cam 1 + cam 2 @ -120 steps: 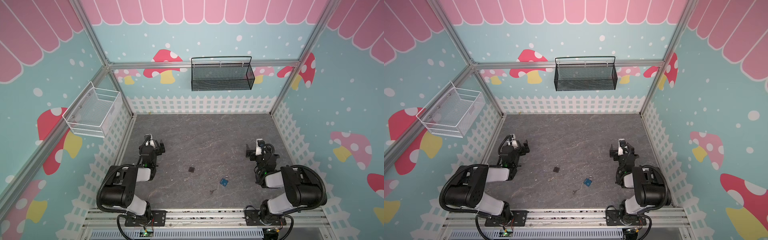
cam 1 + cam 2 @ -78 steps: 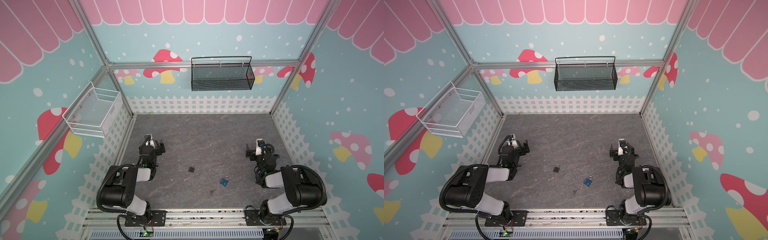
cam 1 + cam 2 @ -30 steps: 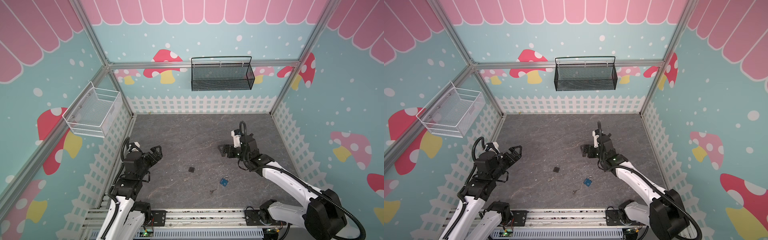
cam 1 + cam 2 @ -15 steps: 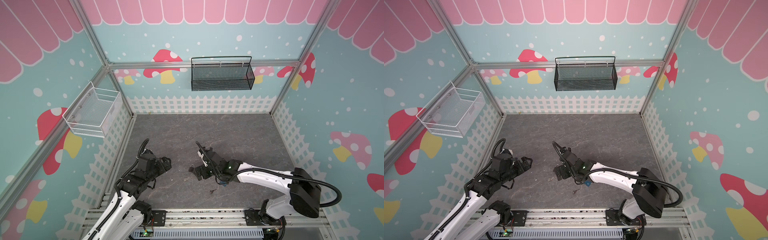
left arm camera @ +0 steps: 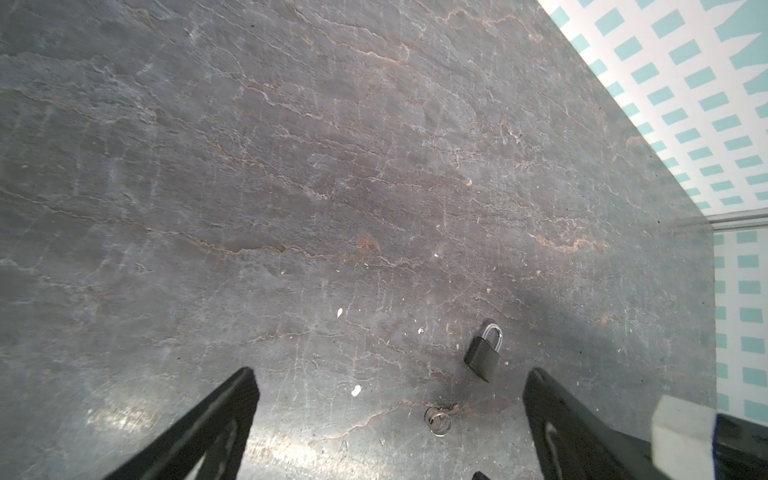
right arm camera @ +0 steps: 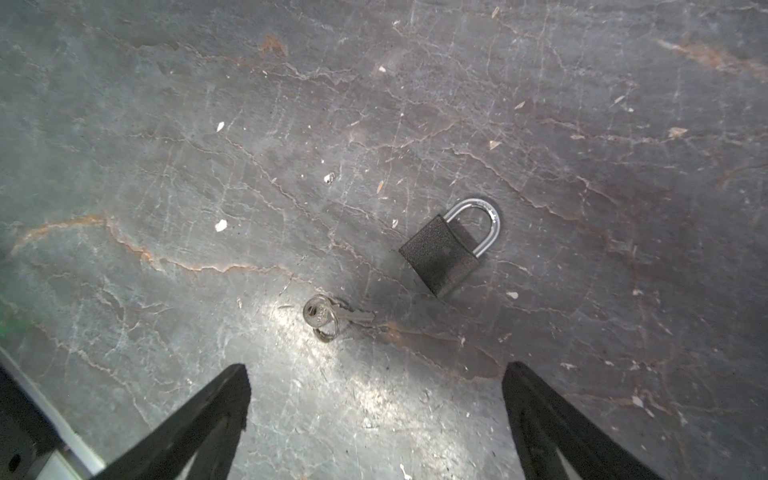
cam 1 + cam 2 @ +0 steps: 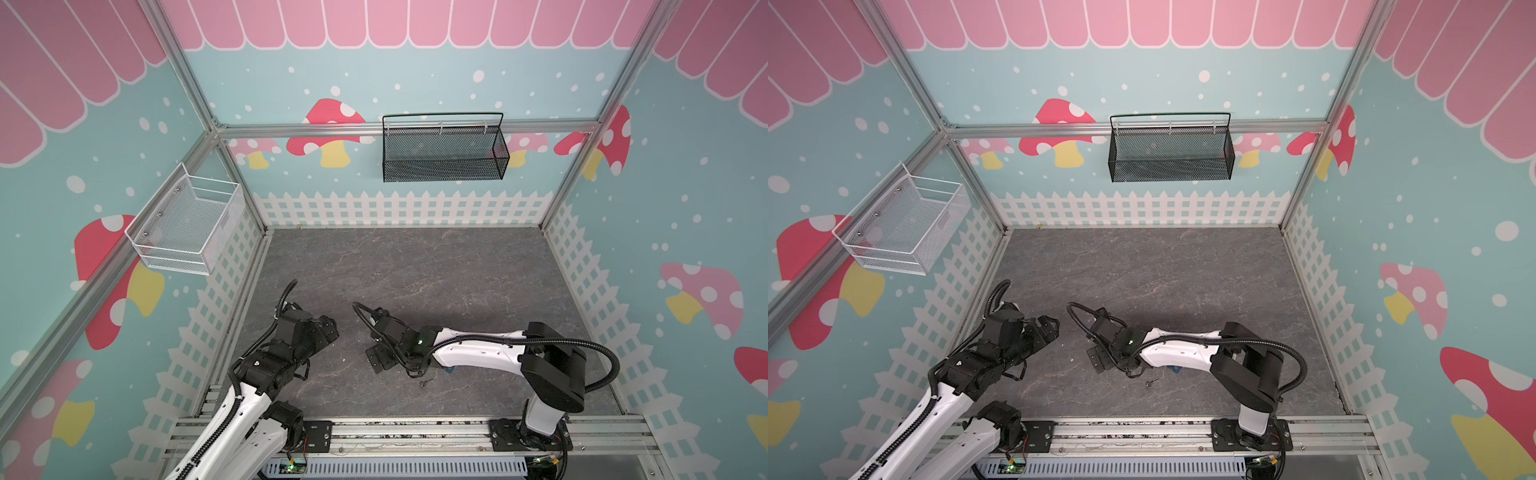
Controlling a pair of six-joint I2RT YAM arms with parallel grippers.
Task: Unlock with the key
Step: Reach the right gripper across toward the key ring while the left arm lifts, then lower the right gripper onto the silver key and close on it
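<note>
Swung in to the middle since a second ago, now hovering with key (image 6: 320, 316) flat on floor (image 6: 166, 124) just ahead of right claw (image 6: 378, 368), blade roughly along the closing line toward lock (image 6: 446, 253) farther ahead, jaws wide and empty; left claw (image 5: 390, 370) farther off, likewise wide, empty.

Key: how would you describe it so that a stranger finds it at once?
On the grey floor, just ahead of the open right gripper, lies a black padlock. The key lies near it, not touching: small, silvery, on a wire ring, with no shackle.
</note>
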